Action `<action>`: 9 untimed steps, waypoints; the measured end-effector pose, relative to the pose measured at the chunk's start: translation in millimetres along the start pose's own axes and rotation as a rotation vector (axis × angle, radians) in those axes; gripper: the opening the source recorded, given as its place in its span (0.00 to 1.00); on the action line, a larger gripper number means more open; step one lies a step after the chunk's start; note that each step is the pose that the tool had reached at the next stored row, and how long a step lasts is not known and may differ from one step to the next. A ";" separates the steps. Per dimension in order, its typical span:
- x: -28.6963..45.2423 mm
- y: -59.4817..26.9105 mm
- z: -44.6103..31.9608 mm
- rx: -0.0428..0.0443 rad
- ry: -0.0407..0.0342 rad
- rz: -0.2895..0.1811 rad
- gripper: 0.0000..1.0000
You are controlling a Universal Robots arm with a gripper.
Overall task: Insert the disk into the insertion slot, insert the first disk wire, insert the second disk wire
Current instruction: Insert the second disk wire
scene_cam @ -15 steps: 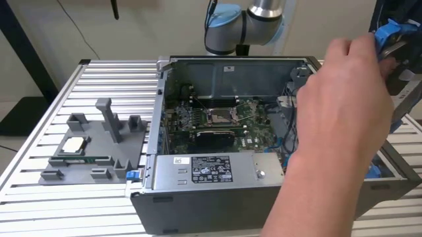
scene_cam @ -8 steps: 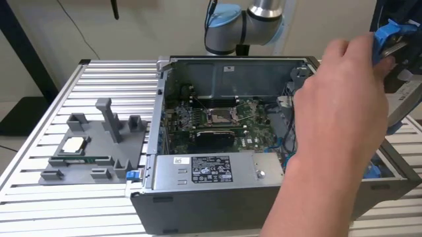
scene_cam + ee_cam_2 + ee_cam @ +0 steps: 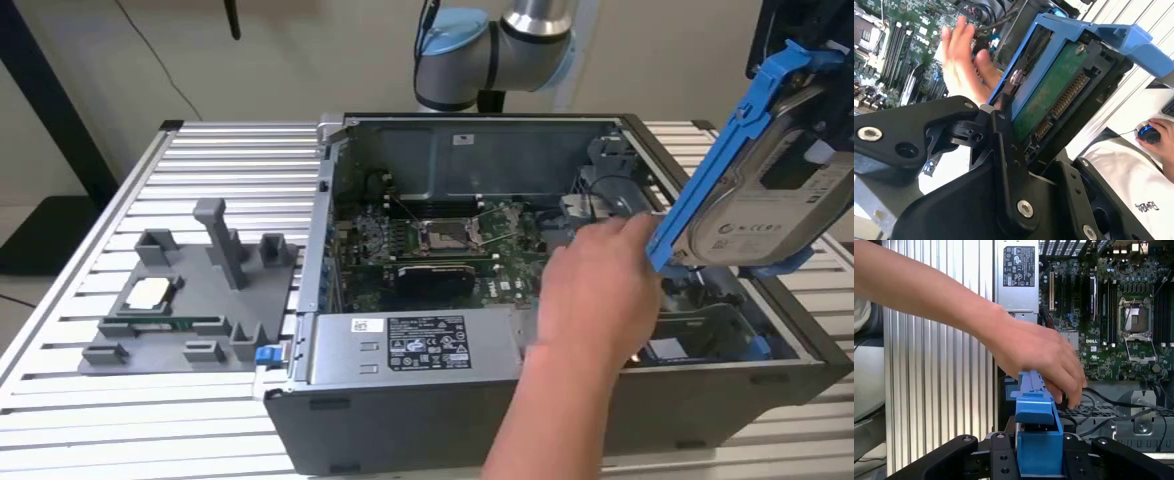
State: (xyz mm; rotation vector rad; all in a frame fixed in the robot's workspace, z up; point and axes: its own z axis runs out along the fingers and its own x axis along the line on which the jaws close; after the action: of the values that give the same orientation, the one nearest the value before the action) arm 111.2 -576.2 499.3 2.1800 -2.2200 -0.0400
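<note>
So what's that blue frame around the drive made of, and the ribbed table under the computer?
The blue frame around the disk looks like moulded plastic: even bright colour, soft sheen. The disk itself seems metal, silver-grey, with a white label. The table is probably aluminium: pale silvery ribbed slats.

Open dark grey computer case (image 3: 400,435), flat on a slatted metal tabletop (image 3: 227,160). Inside, a green motherboard (image 3: 400,250) with a square processor socket (image 3: 445,236) near its middle. Grey labelled power-supply box (image 3: 400,348) along the case's near wall in the exterior view. Black cables (image 3: 1114,402) beside the board's edge in the first wrist view. To the exterior view's left, just beside the case, a grey moulded fixture (image 3: 200,270) with several uprights. On it, a small pale square chip (image 3: 147,293), with a thin green strip (image 3: 180,323) close by.
</note>
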 end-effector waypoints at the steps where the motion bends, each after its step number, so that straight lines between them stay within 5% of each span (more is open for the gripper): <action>1: 0.0 0.0 0.0 0.0000 -0.0001 0.000 0.33; 9: 0.0 0.0 0.2 0.0000 0.0000 0.000 0.33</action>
State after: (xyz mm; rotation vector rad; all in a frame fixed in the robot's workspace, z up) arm 111.2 -576.2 499.1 2.1801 -2.2199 -0.0400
